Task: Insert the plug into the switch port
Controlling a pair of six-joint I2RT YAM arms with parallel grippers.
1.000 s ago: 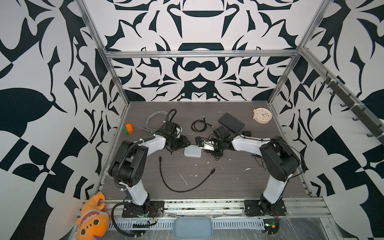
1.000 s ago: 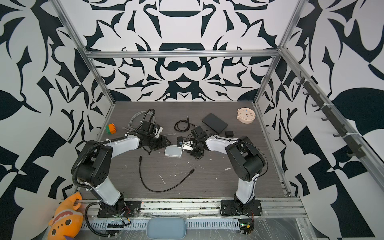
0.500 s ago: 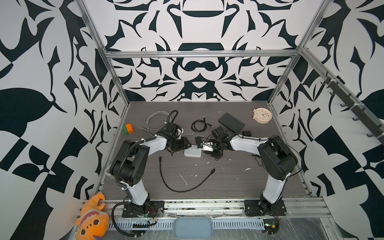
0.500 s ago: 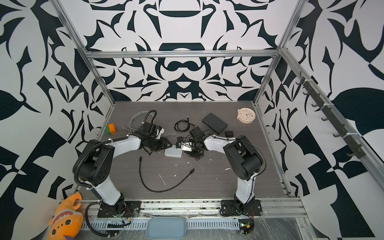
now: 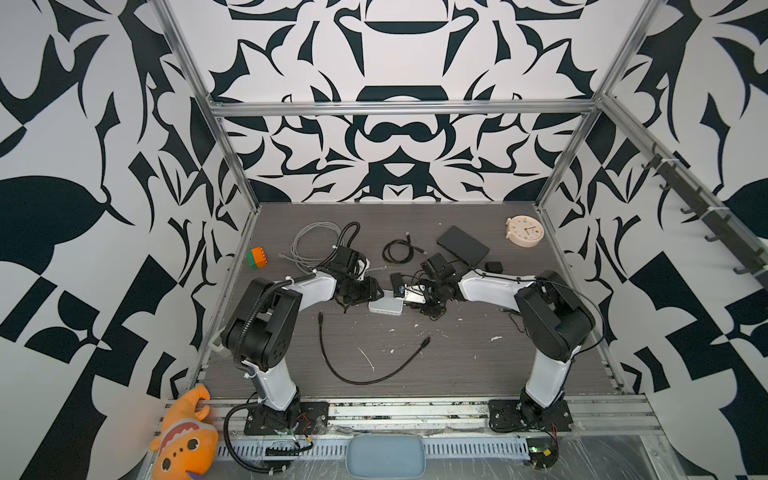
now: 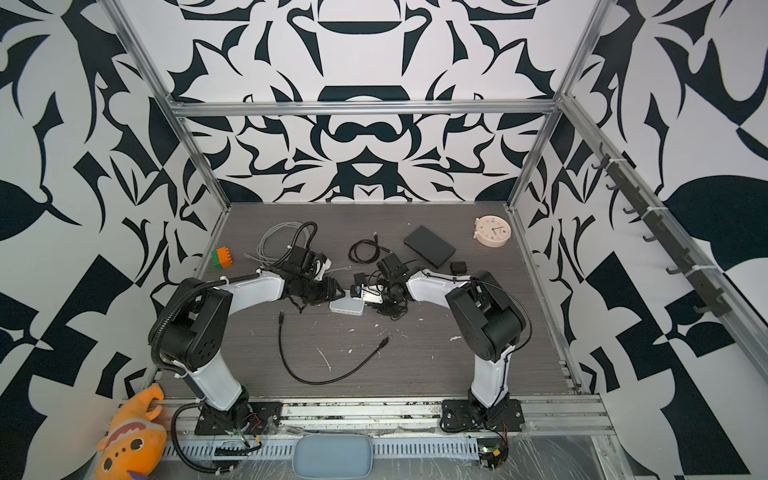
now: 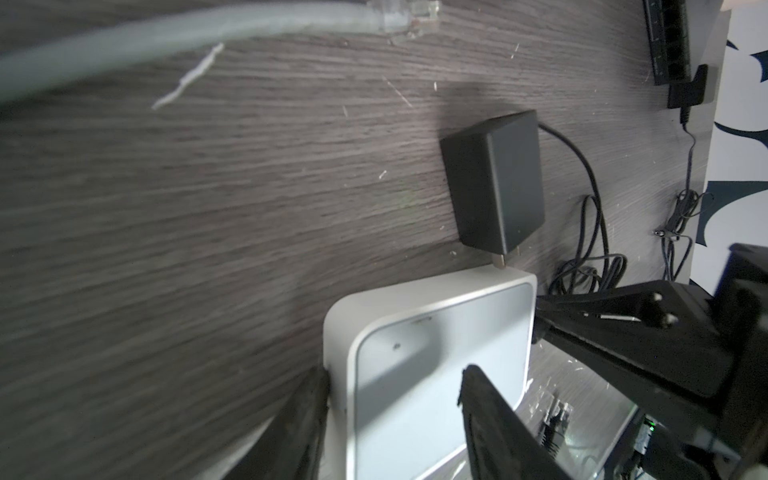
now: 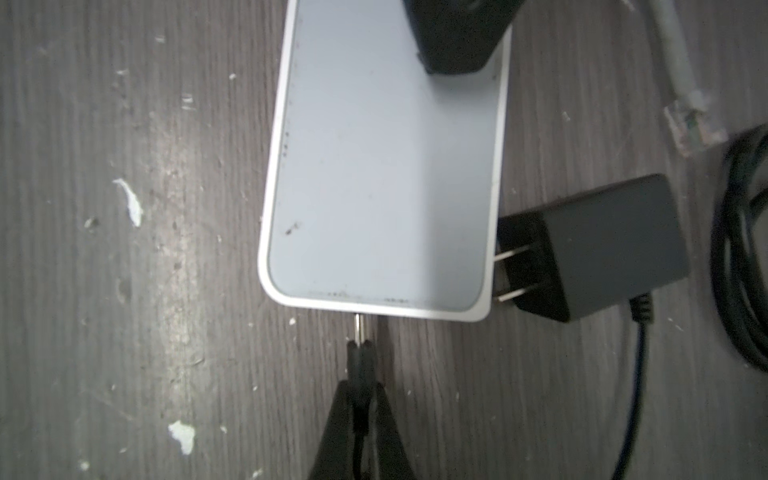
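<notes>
The white switch (image 5: 384, 308) (image 6: 347, 307) lies flat mid-table. My left gripper (image 5: 375, 291) (image 6: 338, 293) (image 7: 395, 374) stands open at its left end. One finger (image 7: 307, 415) lies against the switch's side wall (image 7: 334, 374) and the other reaches over its top face. My right gripper (image 8: 360, 347) (image 5: 406, 301) is shut on the thin black plug (image 8: 358, 332). The plug's metal tip meets the switch's (image 8: 382, 166) end wall. The port itself is hidden.
A black power adapter (image 8: 594, 245) (image 7: 494, 183) (image 5: 397, 282) lies with its prongs against the switch's side. A grey network cable (image 5: 311, 245) ends nearby. A loose black cable (image 5: 361, 368), a black cable coil (image 5: 401, 251), a black box (image 5: 463, 245), a clock (image 5: 525, 230) and an orange-green block (image 5: 257, 257) lie around.
My left gripper has slid right onto the switch's left end, its jaws narrowing a little. The right gripper has edged left with the plug toward the switch's right end.
</notes>
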